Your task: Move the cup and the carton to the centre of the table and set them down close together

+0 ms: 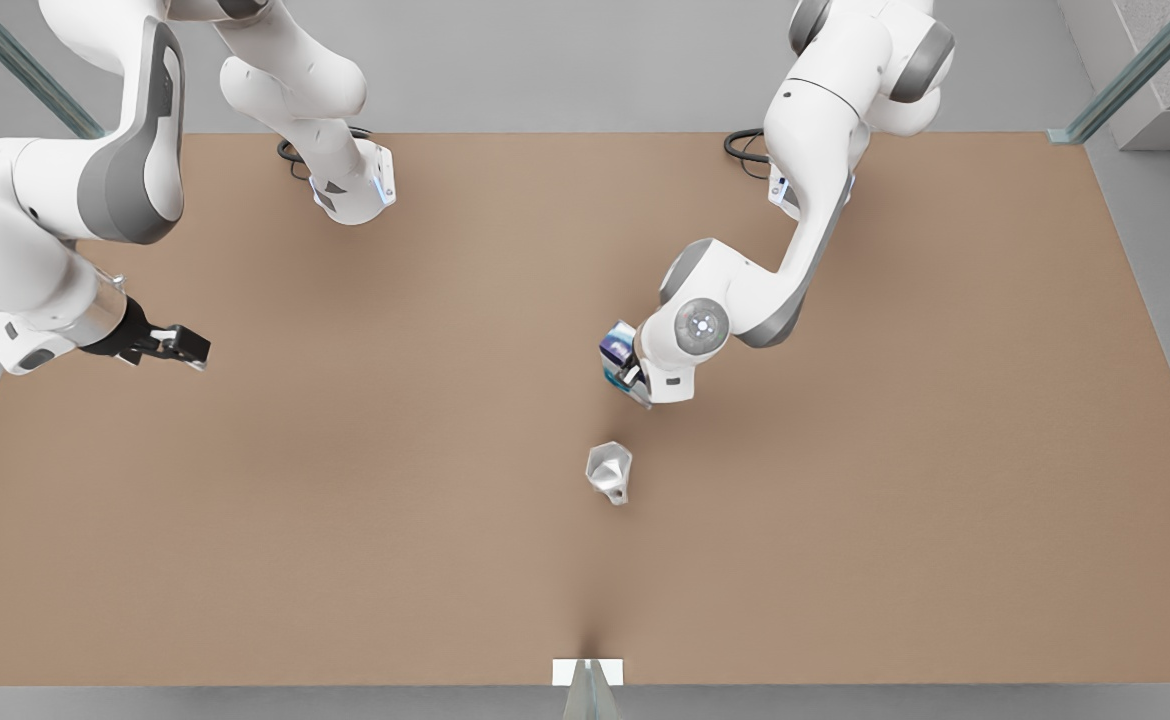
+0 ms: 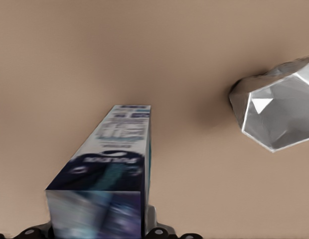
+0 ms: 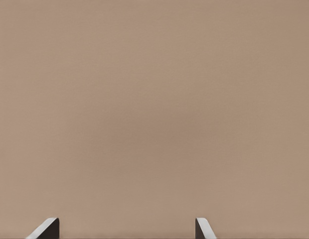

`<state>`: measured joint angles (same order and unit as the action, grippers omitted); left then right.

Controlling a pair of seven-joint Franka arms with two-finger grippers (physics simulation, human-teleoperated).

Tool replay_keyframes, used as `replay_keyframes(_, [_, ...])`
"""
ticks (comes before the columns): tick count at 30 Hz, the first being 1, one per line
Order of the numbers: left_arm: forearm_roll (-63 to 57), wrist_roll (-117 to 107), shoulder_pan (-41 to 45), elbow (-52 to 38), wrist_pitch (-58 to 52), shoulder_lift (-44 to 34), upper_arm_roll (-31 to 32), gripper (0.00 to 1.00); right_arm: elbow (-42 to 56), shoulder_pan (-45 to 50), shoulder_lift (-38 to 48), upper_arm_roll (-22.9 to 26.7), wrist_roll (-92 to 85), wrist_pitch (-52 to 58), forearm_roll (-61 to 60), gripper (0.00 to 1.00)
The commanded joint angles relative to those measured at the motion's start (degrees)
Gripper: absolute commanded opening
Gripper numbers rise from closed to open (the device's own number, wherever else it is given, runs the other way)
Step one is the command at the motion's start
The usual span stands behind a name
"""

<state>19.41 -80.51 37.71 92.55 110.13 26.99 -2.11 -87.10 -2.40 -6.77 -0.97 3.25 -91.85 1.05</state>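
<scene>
— In the left pincer [image 1: 628,378], what's clamped?
— The carton [image 2: 110,164]; the cup [image 1: 609,471] stands near it on the counter [image 1: 345,520].
— The right pincer [image 1: 185,348]?
— Well apart, spread wide, carrying nothing.

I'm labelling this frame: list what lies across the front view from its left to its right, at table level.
Right gripper, open over bare table → cup → carton held in the left gripper; cup and carton nearly share a column.
</scene>
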Motion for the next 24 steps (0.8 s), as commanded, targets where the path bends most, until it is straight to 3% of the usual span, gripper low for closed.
replay_keyframes(1, [0.01, 0.0, 0.0, 0.0, 0.0, 0.0, 0.0, 1.0, 0.0, 0.03, 0.0, 0.0, 0.0, 0.0, 0.0, 1.0])
replay_keyframes(15, [-1.83, 0.18, -0.18, -1.06, -1.41, -0.71, -0.53, 1.0, 0.09, -0.06, -0.17, 0.17, 0.0, -0.26, -0.26, 1.0])
replay_keyframes(18, [-2.71, 0.17, -0.88, -4.83, -7.99, -2.11, -1.66, 1.0, 0.09, -0.06, -0.26, 0.17, -0.09, -0.35, -0.26, 1.0])
replay_keyframes(19, [-5.61, 3.68, -2.54, -6.76, -14.31, -5.36, -4.04, 1.0, 0.09, -0.06, -0.26, 0.17, 0.0, -0.35, -0.26, 1.0])
replay_keyframes(21, [-10.8, 34.95, -9.93, -10.72, -25.48, -8.7, -4.04, 1.0, 0.09, -0.15, -0.26, 0.17, 0.0, -0.44, -0.26, 1.0])
replay_keyframes(22, [-12.73, 49.64, -13.44, -10.72, -26.72, -10.02, -4.04, 1.0, 0.09, -0.15, -0.26, 0.17, 0.0, -0.44, -0.26, 1.0])
replay_keyframes(24, [-12.64, 56.25, -17.67, -10.81, -26.1, -10.46, -4.04, 1.0, 0.09, -0.15, -0.26, 0.17, 0.0, -0.44, -0.26, 1.0])
